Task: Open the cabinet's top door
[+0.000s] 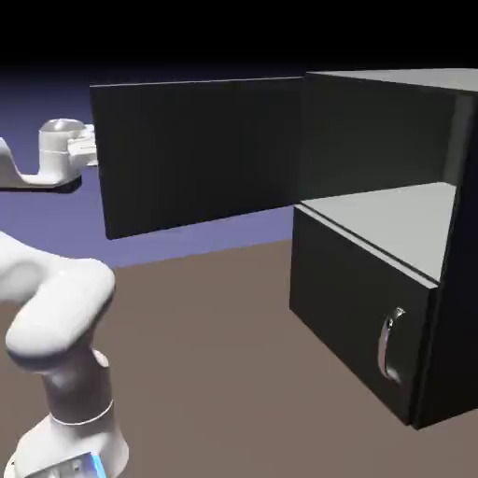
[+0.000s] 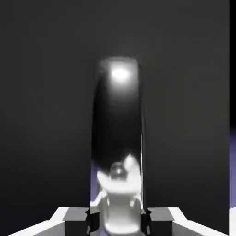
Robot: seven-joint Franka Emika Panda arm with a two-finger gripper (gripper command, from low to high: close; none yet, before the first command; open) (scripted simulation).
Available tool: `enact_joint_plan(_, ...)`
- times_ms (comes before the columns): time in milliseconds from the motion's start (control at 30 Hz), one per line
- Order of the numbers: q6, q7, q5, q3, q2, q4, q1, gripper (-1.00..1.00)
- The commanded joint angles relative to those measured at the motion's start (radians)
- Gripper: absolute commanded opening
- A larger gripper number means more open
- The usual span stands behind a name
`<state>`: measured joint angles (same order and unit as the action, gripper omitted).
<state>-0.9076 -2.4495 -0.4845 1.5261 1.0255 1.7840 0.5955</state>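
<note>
One top door (image 1: 196, 154) stands wide open, its bar handle (image 2: 119, 101) in the hand (image 2: 119, 222)

The door is right in front of the hand, which pinches the curved bar between its fingertips. As a flat, thin, hinged slab it should handle as stiff and fairly light, following an arc rather than a straight pull. The bar is the place to take hold; its mirror-smooth metal may let the fingers slide if the wrist lags behind the swing. The opening looks nearly done, so any further pull should be gentle.

The panel is matt, dark charcoal and square-edged. Beyond it from the hand, the cabinet (image 1: 373, 78) shows a smooth, light grey shelf (image 1: 401, 219). Below that sits the closed lower door (image 1: 345, 299) with its own silver handle (image 1: 384, 347). Plain brown table (image 1: 215, 355) spreads beneath.
</note>
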Motion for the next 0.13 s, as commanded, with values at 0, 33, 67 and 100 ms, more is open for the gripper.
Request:
enact_joint_plan(0,0.022,0.01,0.005,0.015,0.01,-0.036,0.032,-1.0)
enact_joint_plan(33,0.043,0.021,0.009,0.027,0.021,-0.072,0.063,-1.0)
enact_joint_plan(67,0.064,0.032,0.013,0.038,0.031,-0.108,0.093,-1.0)
enact_joint_plan(100,0.084,0.043,0.016,0.049,0.042,-0.145,0.123,-1.0)
